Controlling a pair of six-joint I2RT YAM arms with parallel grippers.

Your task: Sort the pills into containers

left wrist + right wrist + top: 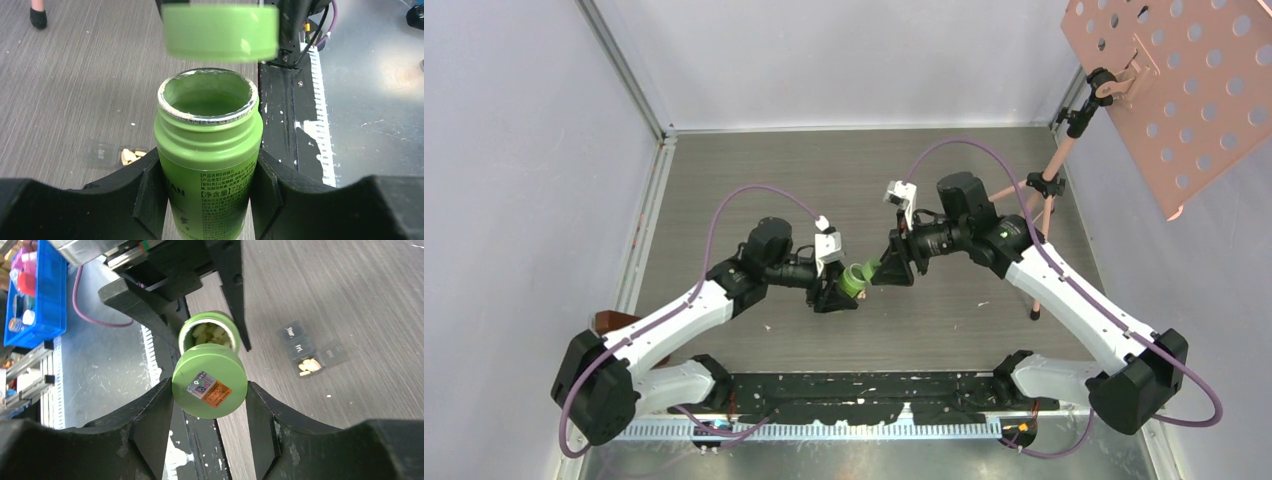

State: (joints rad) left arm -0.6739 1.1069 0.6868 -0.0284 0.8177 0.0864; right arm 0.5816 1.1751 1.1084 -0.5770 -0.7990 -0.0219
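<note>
The left claw (210, 200) is clamped around the body of the green bottle (207, 150), holding it above the bench (824, 180) between the two arms, and the right claw (210, 405) is clenched on the green cap (210, 381), which sits just clear of the bottle's open mouth. The right wrist view shows pale pills (207, 335) inside the bottle. The grey pill case (307, 351) lies on the bench nearby, with a few pale pills showing in one compartment; its lids are hard to read at this size.

The step in hand looks like putting the cap back on the bottle so the pills are closed in. To do it well, the cap should move straight in along the bottle's axis until fully seated on the threaded neck. The left grip must stay firm and the bottle upright enough that nothing spills before the cap is on
</note>
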